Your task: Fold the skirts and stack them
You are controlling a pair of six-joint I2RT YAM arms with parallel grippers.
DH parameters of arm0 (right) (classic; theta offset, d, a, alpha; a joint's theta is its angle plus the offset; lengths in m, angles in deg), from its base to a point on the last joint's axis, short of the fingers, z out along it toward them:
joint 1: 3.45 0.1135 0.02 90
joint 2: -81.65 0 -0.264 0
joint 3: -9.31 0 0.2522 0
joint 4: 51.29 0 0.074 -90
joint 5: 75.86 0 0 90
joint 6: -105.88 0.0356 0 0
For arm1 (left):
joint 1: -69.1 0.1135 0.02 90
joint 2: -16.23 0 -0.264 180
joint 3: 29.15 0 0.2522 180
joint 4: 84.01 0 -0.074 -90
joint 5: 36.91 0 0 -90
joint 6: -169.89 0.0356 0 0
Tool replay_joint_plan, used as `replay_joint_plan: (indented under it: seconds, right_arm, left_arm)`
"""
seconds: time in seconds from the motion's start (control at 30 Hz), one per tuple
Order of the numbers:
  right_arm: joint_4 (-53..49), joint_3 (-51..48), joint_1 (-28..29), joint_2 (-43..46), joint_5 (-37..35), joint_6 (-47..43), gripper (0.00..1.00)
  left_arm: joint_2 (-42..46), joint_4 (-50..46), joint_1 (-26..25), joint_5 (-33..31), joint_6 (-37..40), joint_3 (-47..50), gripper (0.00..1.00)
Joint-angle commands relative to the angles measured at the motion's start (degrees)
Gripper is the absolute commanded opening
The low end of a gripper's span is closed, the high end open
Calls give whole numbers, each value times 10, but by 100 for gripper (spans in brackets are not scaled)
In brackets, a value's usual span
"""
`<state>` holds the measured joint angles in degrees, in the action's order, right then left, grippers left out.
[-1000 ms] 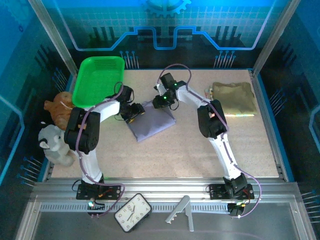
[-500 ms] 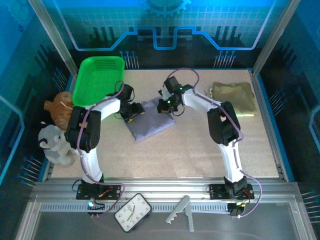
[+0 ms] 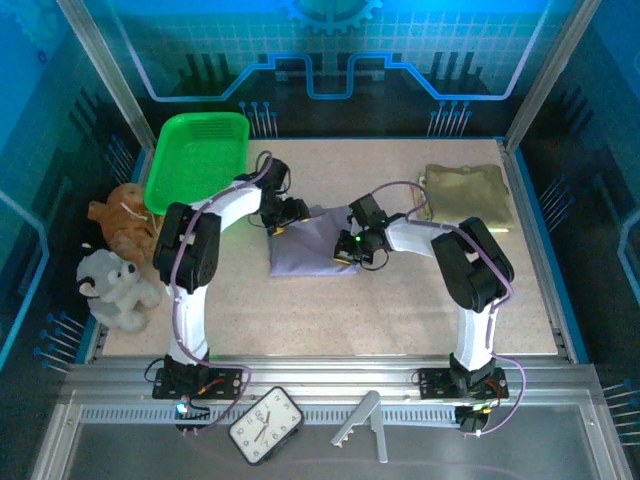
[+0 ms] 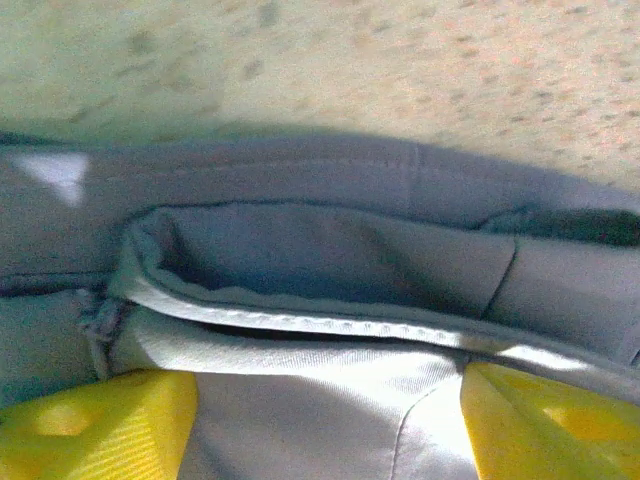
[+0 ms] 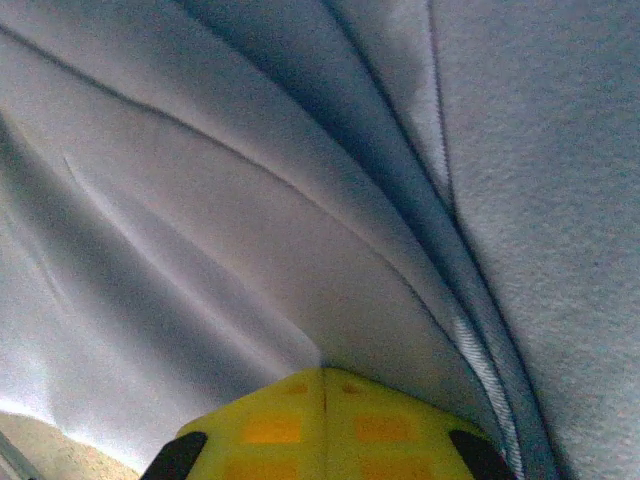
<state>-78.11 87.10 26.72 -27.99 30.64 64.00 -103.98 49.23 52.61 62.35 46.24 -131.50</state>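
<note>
Pulled nearer and rightward by the right gripper [image 5: 322, 378], clenched on a fold of the grey-lavender skirt [image 3: 303, 256] at mid-table, left gripper [image 4: 325, 420] spread loose over its hem; seemingly mid-fold, not yet stacked.

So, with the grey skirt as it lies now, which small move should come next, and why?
Probably open the right gripper to let go of the grey-lavender skirt: the left jaws stand apart with the hem between them, while the right gripper is shut on the opposite edge.
</note>
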Motion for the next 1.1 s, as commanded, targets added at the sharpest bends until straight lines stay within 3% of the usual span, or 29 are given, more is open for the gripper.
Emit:
replay_joint_plan:
  seconds: [0.0,0.17,0.4,0.63,0.83,1.0,1.07]
  right_arm:
    - [-23,-26,-9,28,-53,40,10]
    - [-35,7,-13,23,-63,31,11]
    - [-23,26,-14,-17,-37,46,12]
    - [-20,5,-13,-8,-51,49,12]
    - [8,-10,-16,13,-21,66,13]
    - [-26,17,-19,78,-36,21,43]
    - [-43,14,-21,110,-73,4,65]
  left_arm:
    - [4,-74,6,-9,25,-47,78]
    - [128,42,0,109,-61,63,87]
    - [184,174,-17,210,-181,201,92]
    - [175,158,-14,75,-181,282,94]
    - [95,138,-10,61,-132,258,96]
    - [150,118,-12,75,-120,239,99]
    - [177,89,-15,73,-106,217,99]
